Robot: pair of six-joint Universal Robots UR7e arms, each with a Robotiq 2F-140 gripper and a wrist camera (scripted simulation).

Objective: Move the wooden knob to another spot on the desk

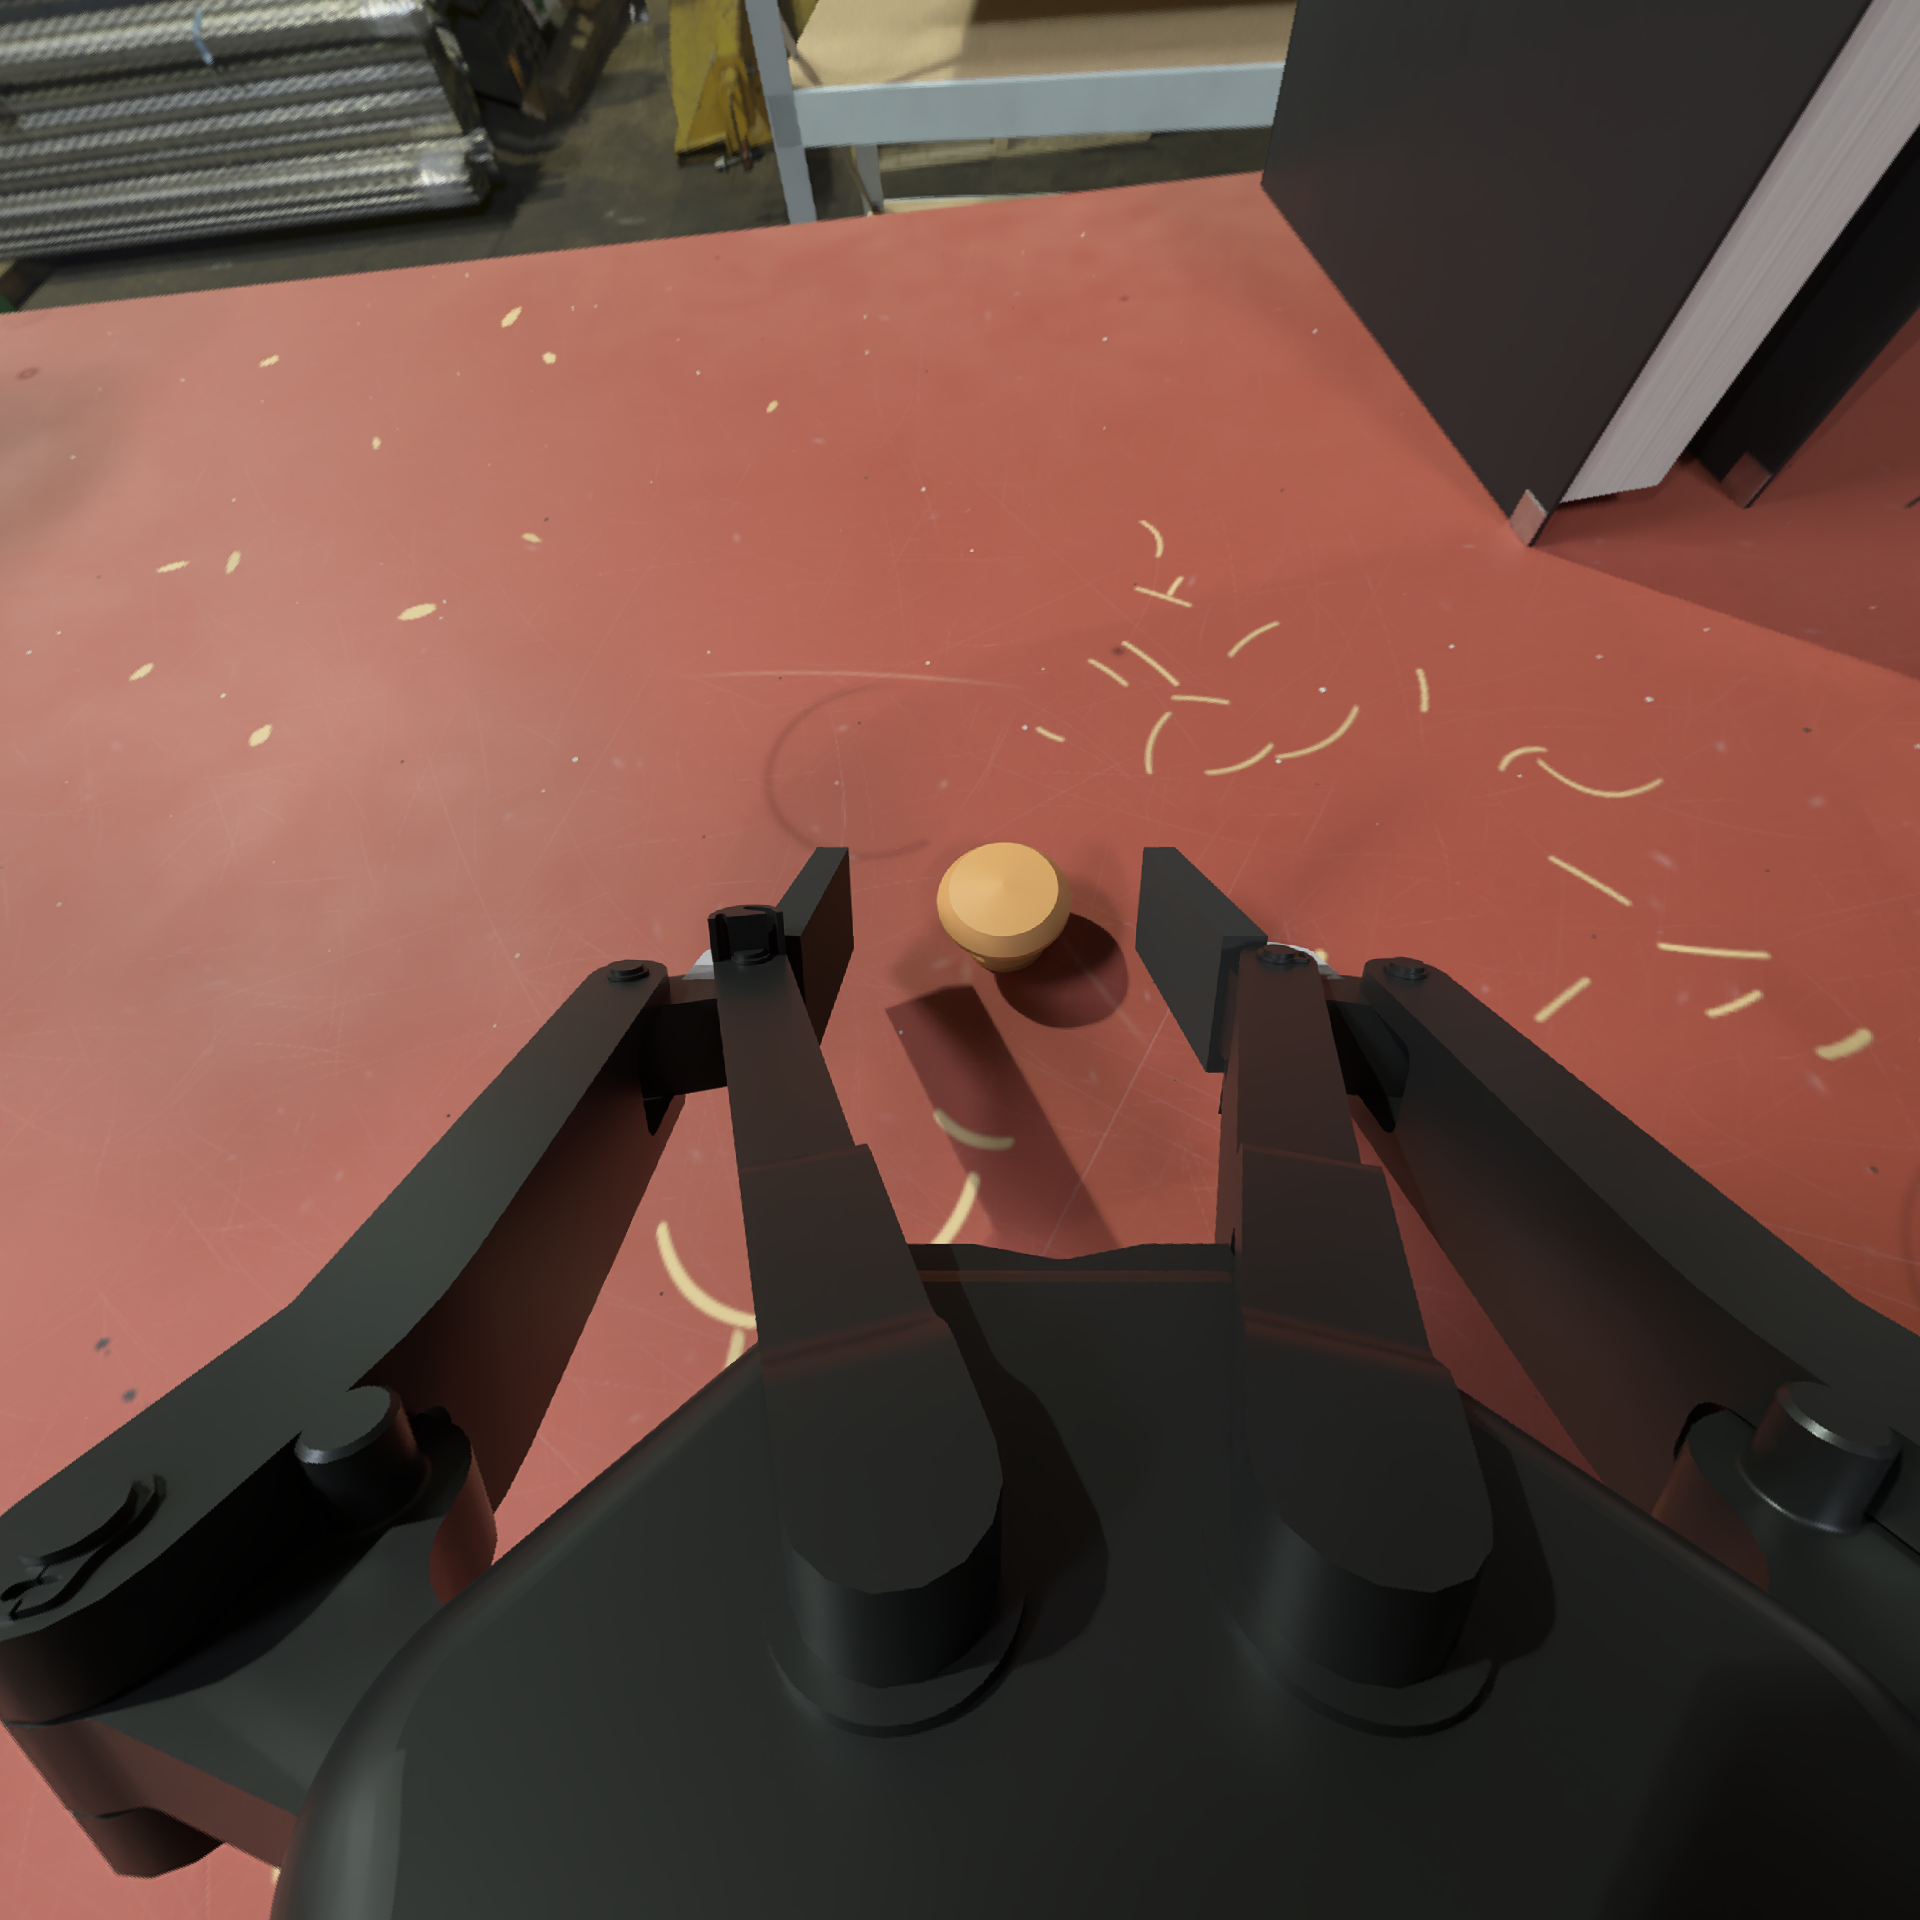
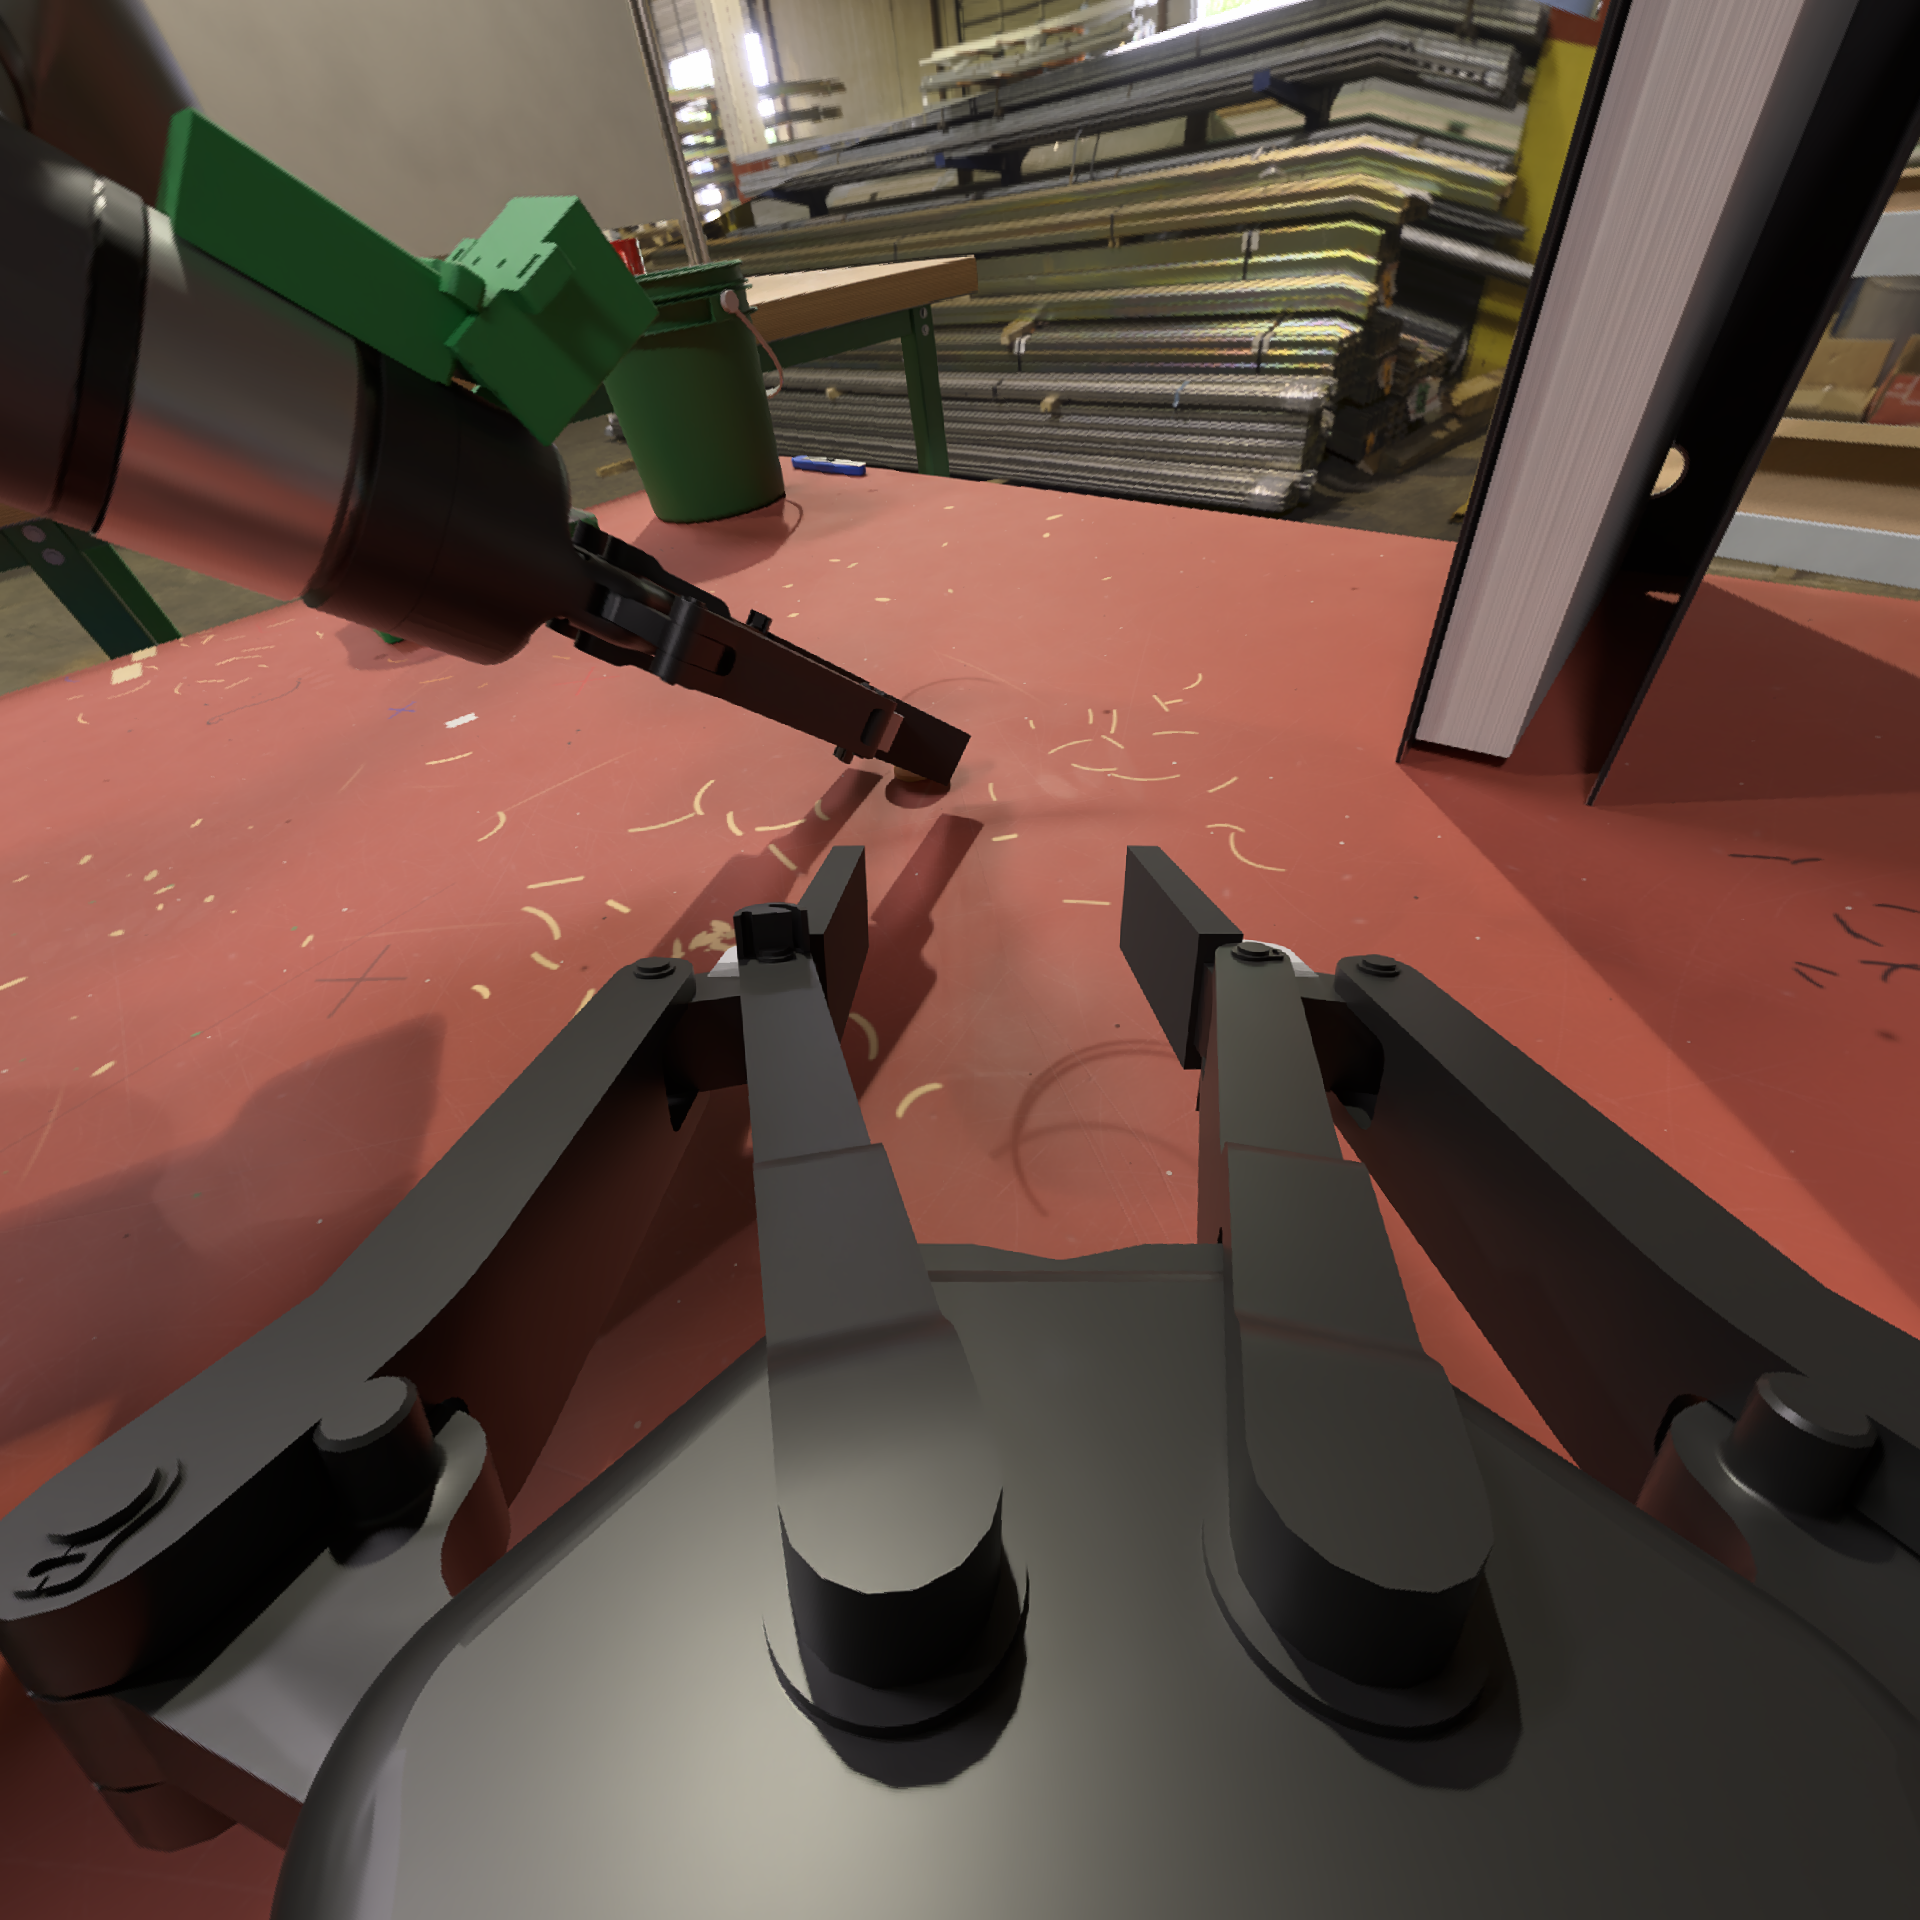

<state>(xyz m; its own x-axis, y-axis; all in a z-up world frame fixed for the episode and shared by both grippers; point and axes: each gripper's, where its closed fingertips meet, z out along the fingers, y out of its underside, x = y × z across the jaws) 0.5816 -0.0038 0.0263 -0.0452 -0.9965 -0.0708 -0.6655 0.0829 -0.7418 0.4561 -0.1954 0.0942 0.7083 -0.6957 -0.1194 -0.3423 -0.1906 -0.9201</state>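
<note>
A small round wooden knob (image 1: 1002, 902) stands on the red desk (image 1: 416, 831), cap up. My left gripper (image 1: 994, 883) is open, low over the desk, with one finger on each side of the knob and a gap on both sides. In the right wrist view the left gripper (image 2: 914, 753) reaches in from the left and hides nearly all of the knob (image 2: 912, 777); only a sliver shows under its fingertip. My right gripper (image 2: 995, 883) is open and empty, hovering above the desk nearer than the knob.
An open dark book (image 1: 1558, 239) stands upright at the back right of the desk, also in the right wrist view (image 2: 1621, 395). A green bucket (image 2: 696, 416) stands at the far edge. Wood shavings (image 1: 1247, 717) litter the desk.
</note>
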